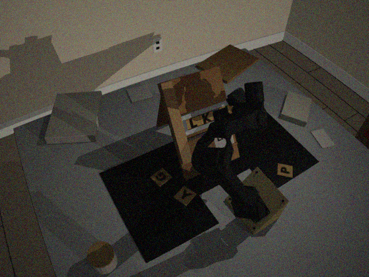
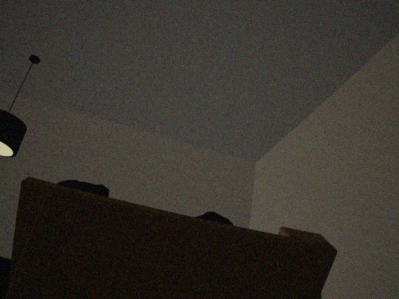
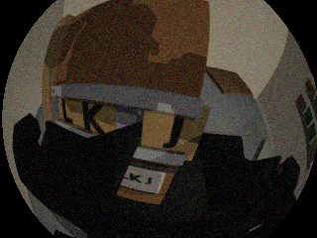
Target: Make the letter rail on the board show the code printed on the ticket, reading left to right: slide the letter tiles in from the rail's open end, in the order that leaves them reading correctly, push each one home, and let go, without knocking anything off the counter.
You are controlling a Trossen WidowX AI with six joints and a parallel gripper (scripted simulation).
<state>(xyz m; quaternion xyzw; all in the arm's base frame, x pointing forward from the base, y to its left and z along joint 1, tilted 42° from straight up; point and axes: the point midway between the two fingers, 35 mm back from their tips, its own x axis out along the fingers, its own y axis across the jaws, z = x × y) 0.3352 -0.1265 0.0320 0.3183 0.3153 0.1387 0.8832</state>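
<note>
The tilted wooden board (image 1: 210, 85) (image 3: 178, 35) bears the grey rail (image 1: 205, 111) (image 3: 124, 97). The L tile (image 1: 195, 121) (image 3: 67, 110) and K tile (image 1: 207, 117) (image 3: 101, 119) sit side by side at the rail's left. My gripper (image 1: 229, 109) (image 3: 172, 133) is shut on the J tile (image 3: 158, 130), upright at the rail's right, open end. The tile is partly within the rail, its right part past the rail's end, with a gap between K and J. The ticket (image 1: 220, 142) (image 3: 144, 179) below shows K J, with a partly hidden letter before them. The exterior view shows no tiles.
G (image 1: 161, 176), Y (image 1: 185, 195) and P (image 1: 285, 170) tiles lie on the black mat (image 1: 149, 220). A large grey box (image 1: 74, 119) stands left, a pale box (image 1: 296, 108) right, a brown slab (image 1: 229, 60) behind, and a brown-topped round container (image 1: 101, 256) front left.
</note>
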